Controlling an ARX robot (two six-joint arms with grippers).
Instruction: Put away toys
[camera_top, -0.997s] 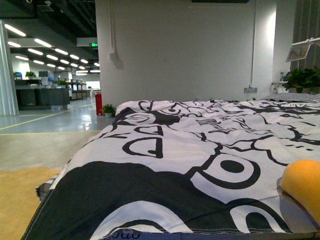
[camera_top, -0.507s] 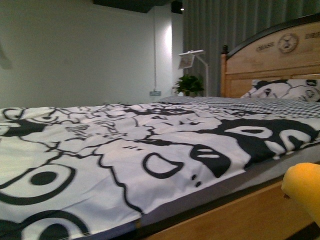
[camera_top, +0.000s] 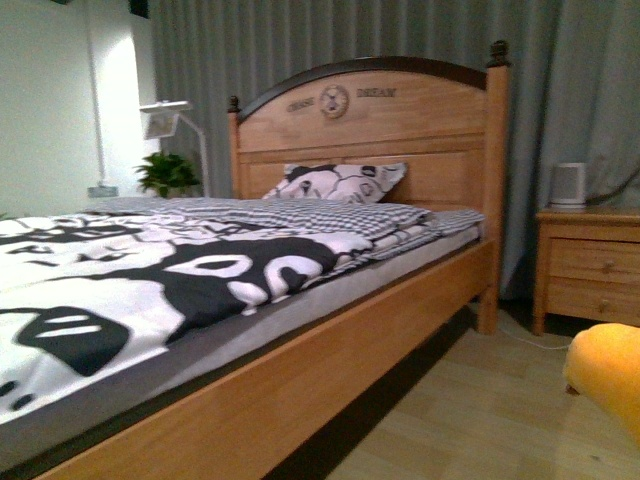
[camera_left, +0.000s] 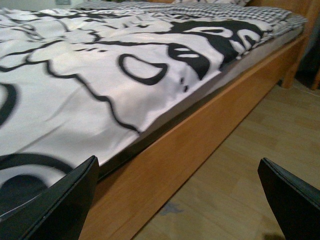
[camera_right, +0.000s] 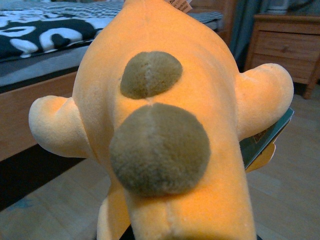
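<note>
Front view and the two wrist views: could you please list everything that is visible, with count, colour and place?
bed: one, light wood, left and middle, headboard at the far end
duvet: one, white with black shapes, on the bed
checked blanket: one, grey-white, near the headboard
pillow: one, black-white, against the headboard
nightstand: one, light wood, right of the bed
small device: one, white, on the nightstand
lamp: one, white, beyond the bed
plant: one, green, beside the lamp
curtain: grey, behind the headboard
floor: light wood
plush toy: one, orange-yellow with two olive patches, off the floor, filling the right wrist view
left hand: black, open, empty
right hand: hidden behind the plush toy, apparently gripping it
</note>
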